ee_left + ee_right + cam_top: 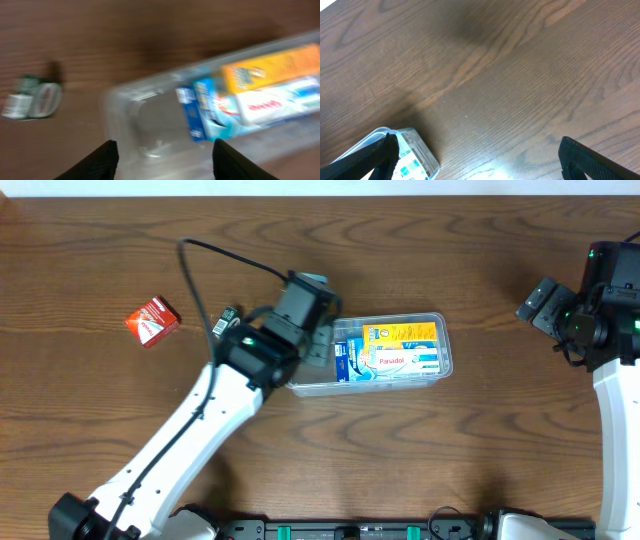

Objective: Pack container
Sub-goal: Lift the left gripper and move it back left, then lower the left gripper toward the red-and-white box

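The container [446, 350] is a clear tub in the middle of the table. It holds a yellow box [400, 333], a white Panadol box [402, 362] and a blue box [348, 360]. My left gripper [318, 348] hovers over the tub's left end. In the blurred left wrist view the left gripper [162, 160] is open, with only the tub's bare floor [145, 120] between its fingers. My right gripper [532, 308] is far to the right, open wide over bare wood [482, 160], and the container's corner [422, 152] shows at its left finger.
A small red box [152, 320] lies on the table to the far left. A small green and white item [226, 318] [32, 97] sits beside the left arm, left of the tub. A black cable [215, 255] loops above the left arm.
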`<state>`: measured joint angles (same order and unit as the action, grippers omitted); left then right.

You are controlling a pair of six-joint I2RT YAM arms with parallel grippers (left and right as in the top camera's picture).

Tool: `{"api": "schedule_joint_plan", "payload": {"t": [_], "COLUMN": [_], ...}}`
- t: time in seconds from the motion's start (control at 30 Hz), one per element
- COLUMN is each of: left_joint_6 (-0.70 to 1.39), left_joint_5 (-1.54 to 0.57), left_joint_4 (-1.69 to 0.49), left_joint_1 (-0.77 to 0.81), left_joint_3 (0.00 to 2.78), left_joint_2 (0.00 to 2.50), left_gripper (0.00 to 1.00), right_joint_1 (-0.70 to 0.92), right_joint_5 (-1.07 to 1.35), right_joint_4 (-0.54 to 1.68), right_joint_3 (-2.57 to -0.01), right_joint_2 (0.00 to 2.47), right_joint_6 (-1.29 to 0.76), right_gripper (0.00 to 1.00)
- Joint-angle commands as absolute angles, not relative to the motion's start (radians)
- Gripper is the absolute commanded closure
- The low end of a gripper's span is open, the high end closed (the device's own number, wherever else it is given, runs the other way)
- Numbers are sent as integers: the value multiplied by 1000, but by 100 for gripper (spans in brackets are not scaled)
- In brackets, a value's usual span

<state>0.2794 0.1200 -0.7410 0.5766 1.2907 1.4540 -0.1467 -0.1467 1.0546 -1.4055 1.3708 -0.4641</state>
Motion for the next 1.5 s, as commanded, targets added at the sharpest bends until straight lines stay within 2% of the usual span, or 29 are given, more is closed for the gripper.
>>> {"api": "schedule_joint_plan", "payload": {"t": [0.0,0.27,0.43,0.7,1.03,1.2,1.23,1.3,1.47], "left_joint_6": [254,274,273,128,120,37,6,-72,-322], "left_joint_5": [243,247,217,150,150,150,150,149,127], "left_joint_4": [-754,-708,-656,-563,-414,-292,-271,-240,-215], "left_joint_1": [495,204,55,-5,-115,-180,-192,-212,-254], "left_joint_3": [1294,1294,1294,1294,1294,1294,1294,1294,1294], "left_joint_2": [1456,1490,1525,1642,1821,1849,1850,1857,1887], "left_gripper": [36,27,26,26,25,25,18,11,11], "right_joint_1": [-150,-150,-150,-150,-150,-150,-150,-150,-150], "right_joint_5": [-154,-154,-154,-154,-154,-154,-154,-154,-154], "right_joint_4": [1056,1056,1056,1056,1056,1056,1056,1056,1056], "right_joint_3": [-1410,-1410,-1410,-1410,-1410,-1410,-1410,-1410,-1410], "right_joint_2": [1373,1373,1373,1373,1373,1373,1373,1373,1373], "right_joint_6": [-478,-478,-478,-478,-478,-478,-478,-478,-478], "right_gripper": [1,1,1,1,1,1,1,1,1]}}
